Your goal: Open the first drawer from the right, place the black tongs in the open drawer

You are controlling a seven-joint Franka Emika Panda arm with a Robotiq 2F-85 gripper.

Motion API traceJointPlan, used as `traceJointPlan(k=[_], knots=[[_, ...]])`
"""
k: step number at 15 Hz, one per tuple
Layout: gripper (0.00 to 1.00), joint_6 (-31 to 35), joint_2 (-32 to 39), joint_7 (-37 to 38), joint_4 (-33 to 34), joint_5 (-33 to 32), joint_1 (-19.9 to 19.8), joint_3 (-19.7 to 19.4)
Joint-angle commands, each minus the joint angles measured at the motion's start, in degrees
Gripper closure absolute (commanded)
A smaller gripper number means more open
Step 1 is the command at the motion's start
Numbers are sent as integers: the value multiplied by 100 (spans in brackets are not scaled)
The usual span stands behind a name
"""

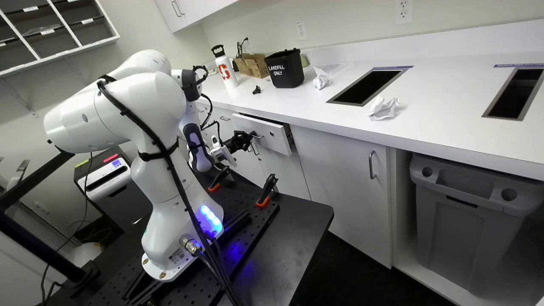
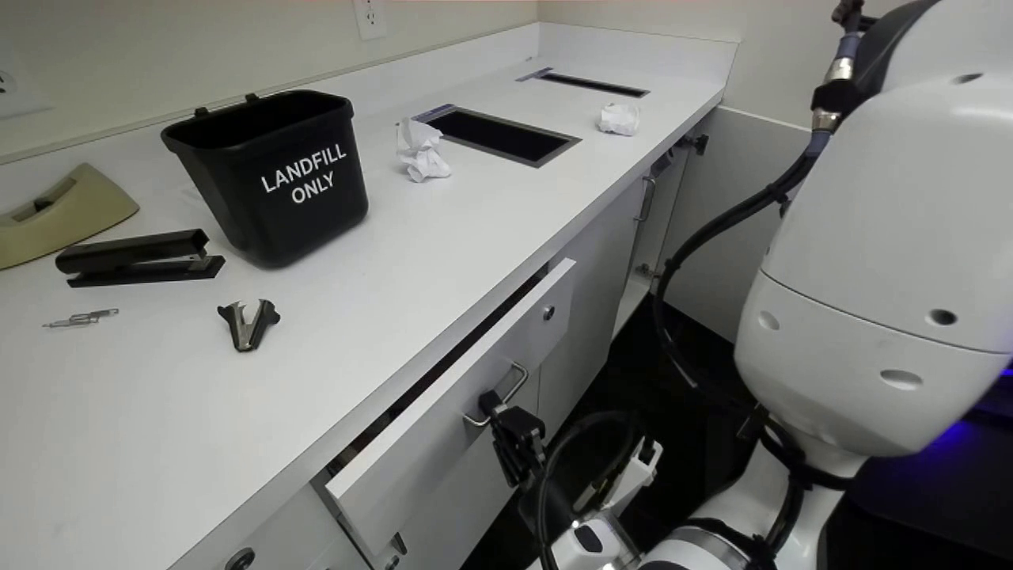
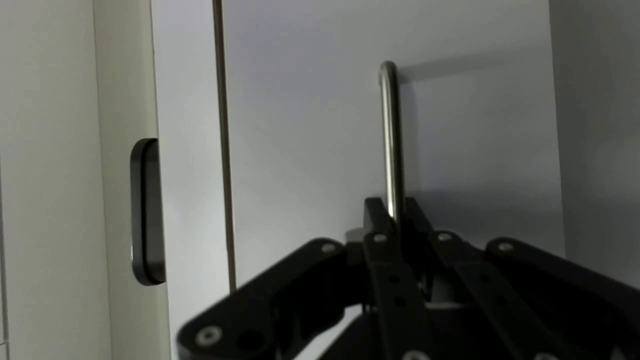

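The robot's gripper [image 3: 392, 216] is pinching the metal handle [image 3: 389, 135], one finger on each side of the bar. I can see the drawer [image 2: 435, 443] sticking out part of the way, with a dark gap behind its white front. The black tongs lie up on the white counter [image 2: 380, 269], near the stapler [image 2: 142, 252] and the black bin [image 2: 277, 190], with their two tips spread apart. A ball of white paper [image 2: 422, 152] sits near the bin.
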Motion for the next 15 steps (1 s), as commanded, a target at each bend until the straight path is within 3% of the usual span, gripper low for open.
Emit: traceJointPlan(k=[1, 8, 15], knots=[[97, -590, -202, 140, -326, 346, 277, 221], [97, -1242, -207, 406, -438, 1336, 876, 651], [97, -1324, -301, 590, -468, 2143, 1443, 662]])
